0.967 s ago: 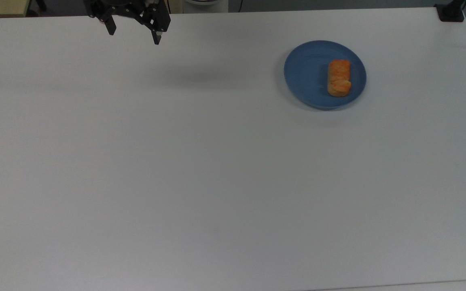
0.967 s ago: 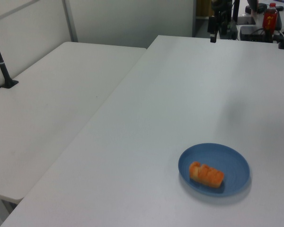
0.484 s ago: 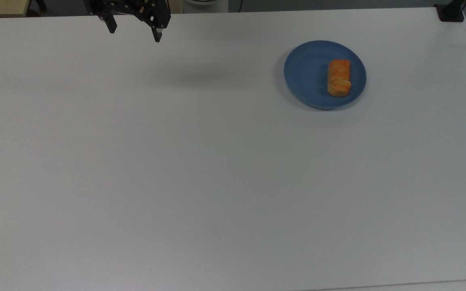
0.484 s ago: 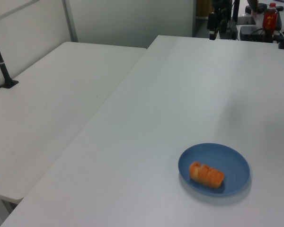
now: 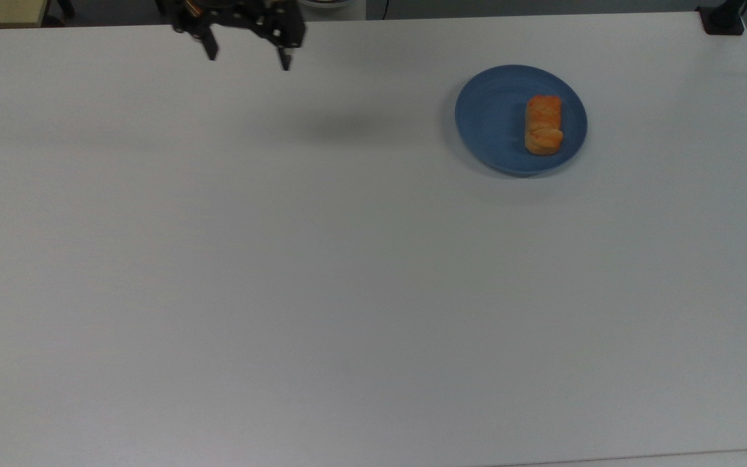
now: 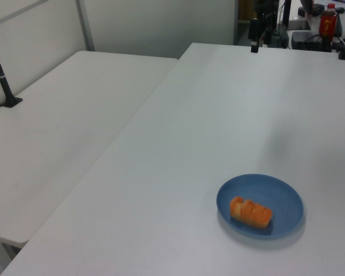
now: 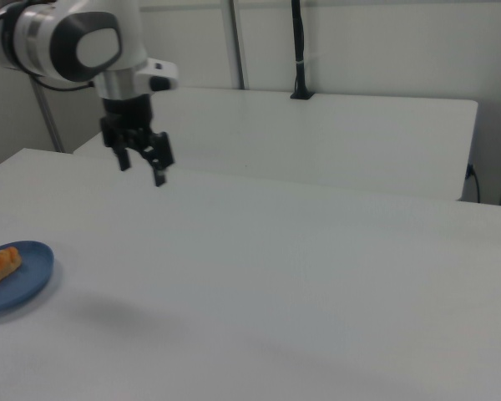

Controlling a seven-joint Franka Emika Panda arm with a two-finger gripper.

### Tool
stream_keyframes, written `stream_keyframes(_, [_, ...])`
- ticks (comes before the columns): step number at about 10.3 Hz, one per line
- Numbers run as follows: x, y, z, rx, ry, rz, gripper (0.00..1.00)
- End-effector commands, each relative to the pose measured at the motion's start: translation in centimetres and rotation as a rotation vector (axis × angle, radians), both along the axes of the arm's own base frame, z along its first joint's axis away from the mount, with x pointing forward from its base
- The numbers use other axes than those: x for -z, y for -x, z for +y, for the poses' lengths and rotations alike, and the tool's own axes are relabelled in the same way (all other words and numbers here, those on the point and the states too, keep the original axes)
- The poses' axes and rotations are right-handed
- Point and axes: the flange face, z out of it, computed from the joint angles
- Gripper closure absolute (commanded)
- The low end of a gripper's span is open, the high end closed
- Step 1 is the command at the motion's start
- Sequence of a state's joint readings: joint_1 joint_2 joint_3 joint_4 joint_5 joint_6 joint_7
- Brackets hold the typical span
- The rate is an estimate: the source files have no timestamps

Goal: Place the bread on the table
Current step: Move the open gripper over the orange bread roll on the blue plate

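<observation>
Up at the far edge of the large white matte tabletop (image 5: 321, 272) hangs the black two-finger gripper (image 5: 248, 59), its fingers spread wide with nothing between them — plain in the top view, and again in the right view, where it (image 7: 142, 170) dangles from the white arm (image 7: 83, 42) clear of the surface.

The small oblong orange-brown bun (image 5: 544, 124) lies on the round blue plate (image 5: 490, 117), on the half of the plate farther from the gripper. In the left view the bun (image 6: 250, 211) sits toward the plate's (image 6: 284, 198) near-left part.

Now the relation that matters: from the gripper, the bun lies well off toward the top view's right and a little nearer the camera's lower edge. A long sideways crossing over bare table comes first, then a descent. The bun's long axis runs up-and-down in the top view — roughly square to the line from gripper to plate. The two fingertips stand apart along the top view's left-right line, so by the look of it they already straddle the bun's short width; little wrist turn should be needed, though that is a judgement.

Nothing is gripped yet; the task is at its start, with the reach to the plate as the step in hand.
</observation>
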State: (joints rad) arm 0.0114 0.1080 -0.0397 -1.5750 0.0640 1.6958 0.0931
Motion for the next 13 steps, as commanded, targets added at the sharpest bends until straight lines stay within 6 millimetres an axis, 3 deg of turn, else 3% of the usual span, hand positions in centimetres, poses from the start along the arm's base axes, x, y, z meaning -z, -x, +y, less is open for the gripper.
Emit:
stream_keyframes(1, [-0.2,1.5,13.1,-0.041,-0.022,0.023,0.0])
stream_keyframes(3, [0.2,3.3,20.8,-0.096,-0.036,0.034,0.0])
stream_keyframes(6, [1.5,5.1,29.3,-0.115,-0.079,0.012,0.0])
stream_keyframes(8, [4.2,5.6,33.9,-0.135,-0.083,0.004,0.0])
stream_keyframes(11, [6.6,7.0,38.0,-0.165,-0.077,0.017,0.0])
stream_keyframes(13, [9.3,6.8,39.7,-0.172,-0.073,0.026,0.0])
